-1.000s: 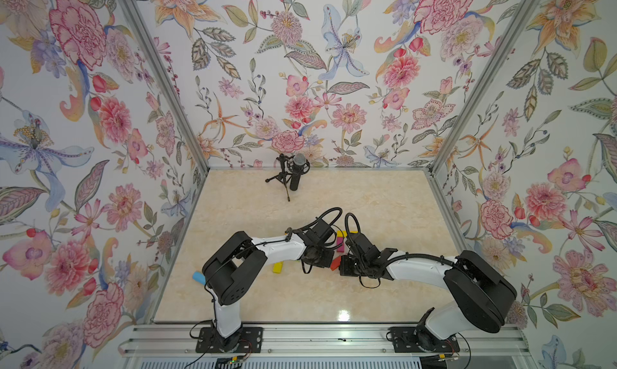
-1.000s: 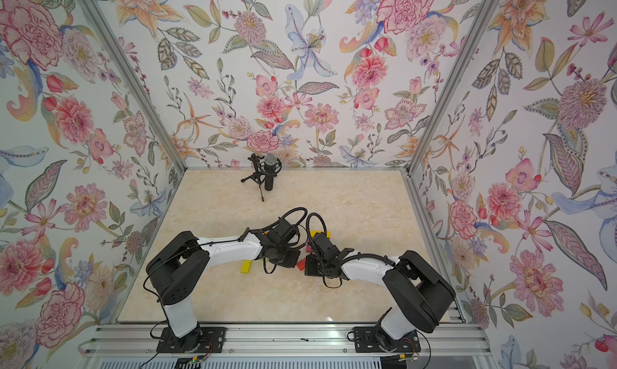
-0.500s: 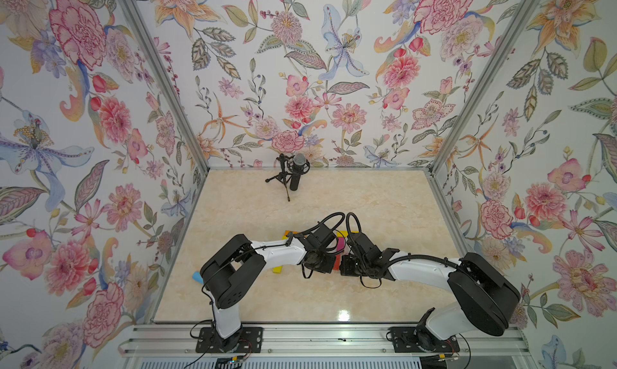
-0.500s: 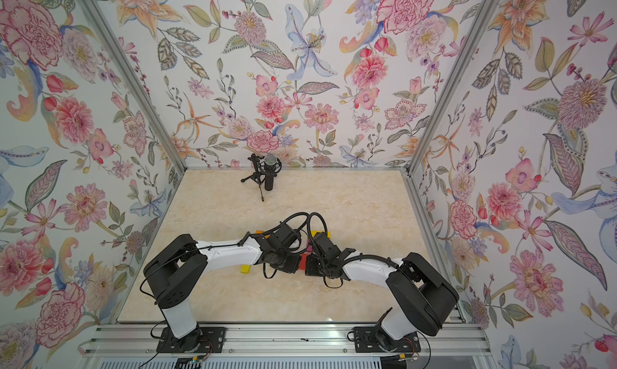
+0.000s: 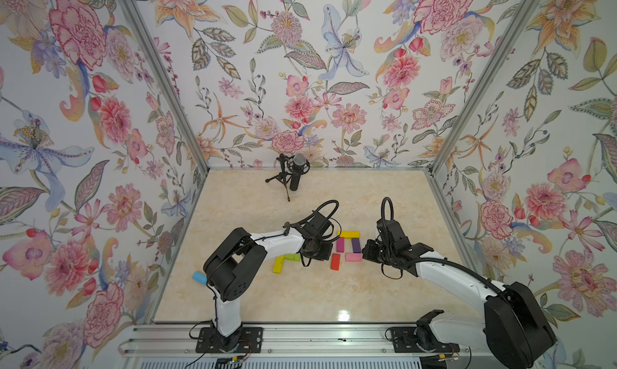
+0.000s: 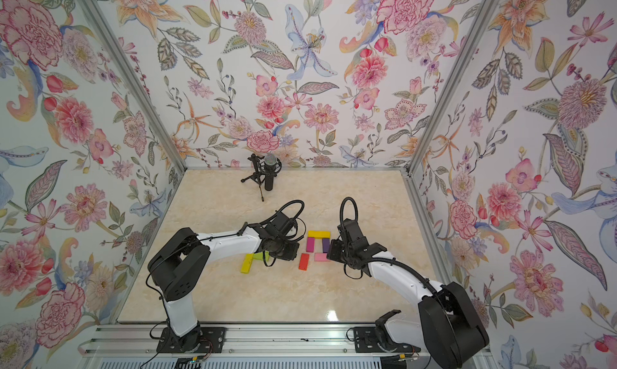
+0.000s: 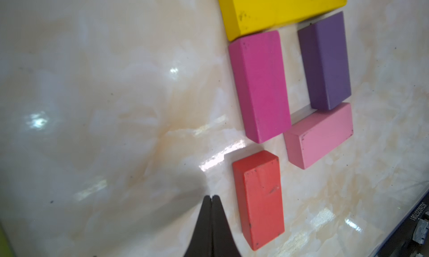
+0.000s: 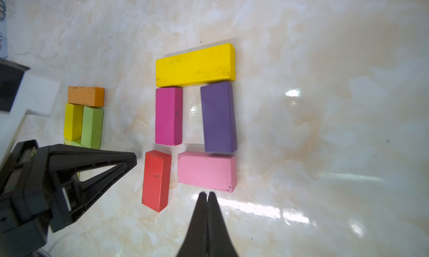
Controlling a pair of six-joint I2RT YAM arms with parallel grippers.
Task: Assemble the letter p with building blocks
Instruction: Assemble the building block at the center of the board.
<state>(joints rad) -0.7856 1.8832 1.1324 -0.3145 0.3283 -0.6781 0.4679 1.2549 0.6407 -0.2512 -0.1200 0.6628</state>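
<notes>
Scuffed red block (image 8: 156,181) lies flat, long axis nearly parallel to magenta block (image 8: 168,116). My left gripper (image 7: 211,197) and right gripper (image 8: 207,193): fingers pressed together.

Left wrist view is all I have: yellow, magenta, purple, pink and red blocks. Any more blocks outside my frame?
Observer: Yes. The right wrist view shows an orange block, another yellow block and a lime green block, clustered apart from your five, toward the robot's left.
Operator: Right gripper?
Observer: The right gripper is shut and holds nothing. Its tips are raised above the table near the pink block, and they don't touch it.
Operator: Anything that isn't a block?
Observer: A microphone stands at the far end, seen in both top views.
</notes>
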